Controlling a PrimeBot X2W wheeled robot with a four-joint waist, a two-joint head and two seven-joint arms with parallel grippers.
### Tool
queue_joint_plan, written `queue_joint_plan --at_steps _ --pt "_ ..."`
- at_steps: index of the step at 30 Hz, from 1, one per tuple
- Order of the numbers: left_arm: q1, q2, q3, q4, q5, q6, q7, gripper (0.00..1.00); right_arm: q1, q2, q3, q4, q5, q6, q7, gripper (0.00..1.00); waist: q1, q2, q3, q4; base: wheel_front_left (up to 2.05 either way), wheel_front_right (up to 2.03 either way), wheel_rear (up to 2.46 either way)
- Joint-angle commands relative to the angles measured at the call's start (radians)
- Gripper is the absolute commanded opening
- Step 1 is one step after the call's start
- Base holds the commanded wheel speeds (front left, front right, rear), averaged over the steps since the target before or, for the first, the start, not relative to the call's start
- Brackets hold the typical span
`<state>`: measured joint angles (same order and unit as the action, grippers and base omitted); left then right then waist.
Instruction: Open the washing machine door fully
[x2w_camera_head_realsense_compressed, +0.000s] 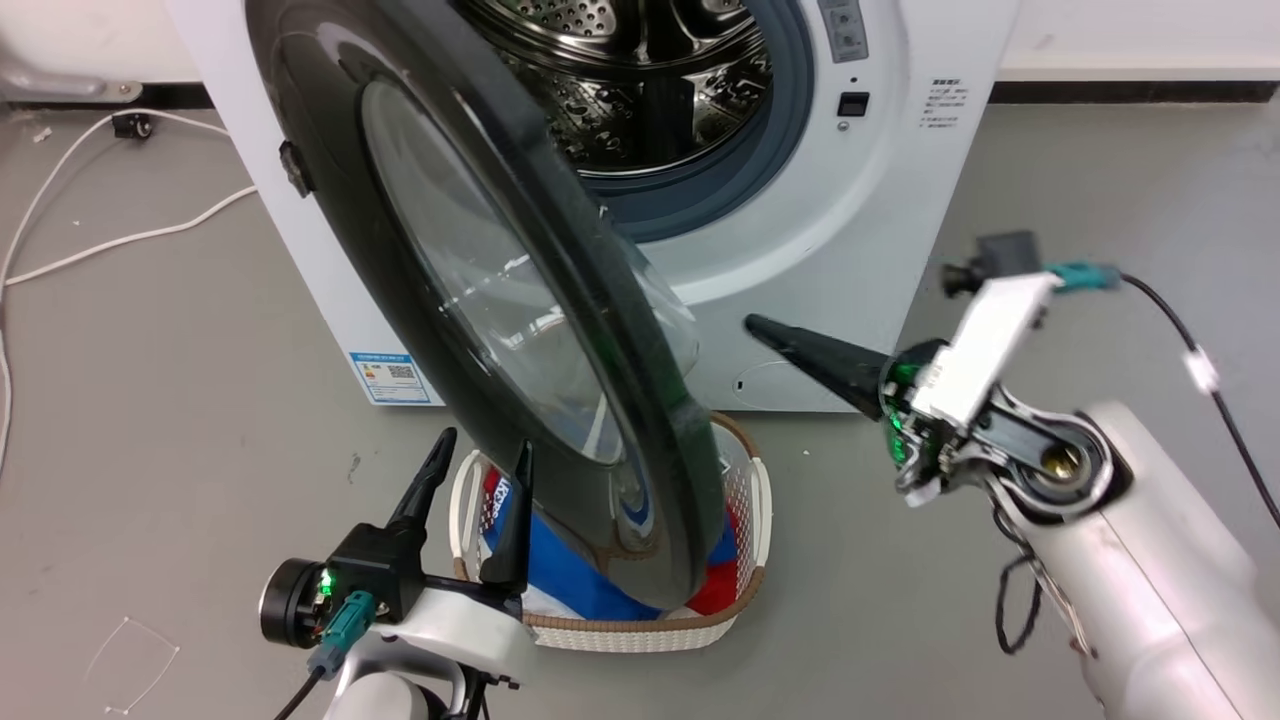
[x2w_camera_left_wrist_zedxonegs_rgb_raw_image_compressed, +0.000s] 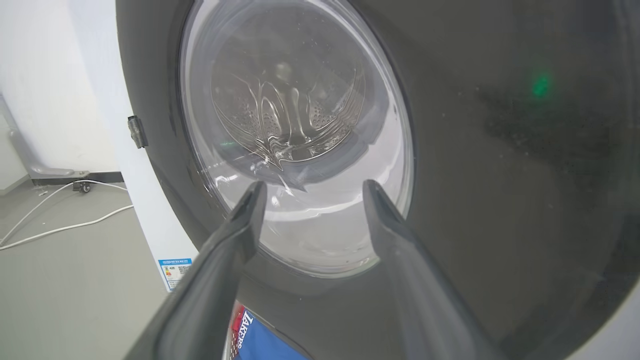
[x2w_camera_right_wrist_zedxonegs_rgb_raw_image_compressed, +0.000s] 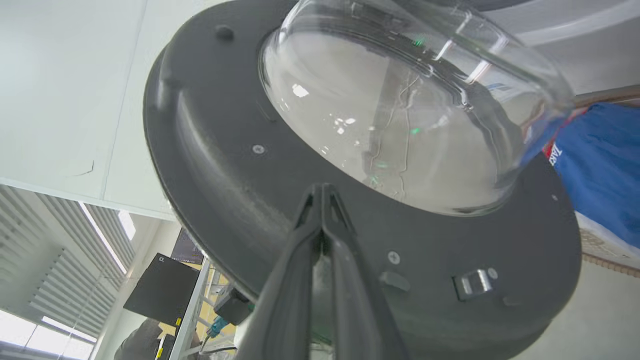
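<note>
Halfway house here: the washing machine door (x2w_camera_head_realsense_compressed: 480, 300), big and round with a glossy black rim around a bulging clear glass bowl, stands out from the white boxy washing machine (x2w_camera_head_realsense_compressed: 850, 200) at roughly half its travel. It is hinged on the robot's left, and its free edge hangs over a white woven laundry basket (x2w_camera_head_realsense_compressed: 640, 632) of blue and red cloth. The perforated steel drum (x2w_camera_head_realsense_compressed: 640, 80) and grey rubber gasket (x2w_camera_head_realsense_compressed: 792, 140) are laid bare. So the door is already unlatched; the step in hand, I'd say, is the widening push.

The right gripper (x2w_camera_head_realsense_compressed: 752, 322) aims its two dark fingers (x2w_camera_right_wrist_zedxonegs_rgb_raw_image_compressed: 292, 280), pressed together on nothing, at the door's inner side. It is near the glass bowl, with a sliver of white machine showing between. The left gripper (x2w_camera_head_realsense_compressed: 485, 445) sits low on the outer side, fingers (x2w_camera_left_wrist_zedxonegs_rgb_raw_image_compressed: 217, 260) spread wide and empty. Whether its nearer finger touches the rim I cannot tell.

Next call, as I read it: the right tip must meet the black rim rather than the slippery glass and drive it toward the robot's left, while the left gripper gets out of the door's arc.

The right wrist view gives what the head view cannot: the door's inner face, its screws (x2w_camera_right_wrist_zedxonegs_rgb_raw_image_compressed: 258, 149) and a small metal latch (x2w_camera_right_wrist_zedxonegs_rgb_raw_image_compressed: 474, 283) near the free edge. The left wrist view offers the outer face, the drum warped through the glass, and a green light (x2w_camera_left_wrist_zedxonegs_rgb_raw_image_compressed: 540, 85) mirrored in the rim.
</note>
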<state>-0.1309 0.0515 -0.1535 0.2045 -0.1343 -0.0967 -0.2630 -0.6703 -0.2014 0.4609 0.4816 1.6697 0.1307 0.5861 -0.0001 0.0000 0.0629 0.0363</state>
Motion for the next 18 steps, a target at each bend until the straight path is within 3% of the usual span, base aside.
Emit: queue_joint_plan --at_steps 1,10,11,12,14,18 --pt "0.012 -0.001 0.006 -0.001 0.004 0.001 -0.002 1.00 0.052 -0.011 -0.022 -0.034 -0.014 0.000 -0.056 0.00 0.0001 0.0000 -0.005 -0.008 0.00 0.00 0.00" --pt "0.040 -0.002 0.037 0.002 0.006 0.003 -0.002 1.00 0.362 -0.047 -0.211 -0.270 0.001 0.000 -0.359 0.00 0.0001 0.0000 -0.040 -0.037 0.00 0.00 0.00" --pt "0.045 -0.001 0.040 0.003 0.005 0.003 -0.002 1.00 0.400 -0.055 -0.230 -0.294 -0.010 0.000 -0.390 0.04 0.0001 0.0000 -0.044 -0.037 0.00 0.00 0.00" --pt "0.047 -0.001 0.043 0.004 0.004 0.002 -0.002 1.00 0.435 -0.063 -0.241 -0.314 -0.028 0.000 -0.422 0.32 0.0001 0.0000 -0.047 -0.038 0.00 0.00 0.00" --pt "0.051 -0.002 0.049 0.005 0.004 0.001 -0.002 1.00 0.499 -0.065 -0.265 -0.351 -0.054 0.000 -0.484 1.00 0.0001 0.0000 -0.054 -0.039 0.00 0.00 0.00" --pt "0.069 -0.001 0.060 0.006 0.006 0.000 -0.002 1.00 0.607 -0.081 -0.299 -0.405 -0.144 0.000 -0.605 1.00 0.0001 0.0000 -0.066 -0.042 0.00 0.00 0.00"
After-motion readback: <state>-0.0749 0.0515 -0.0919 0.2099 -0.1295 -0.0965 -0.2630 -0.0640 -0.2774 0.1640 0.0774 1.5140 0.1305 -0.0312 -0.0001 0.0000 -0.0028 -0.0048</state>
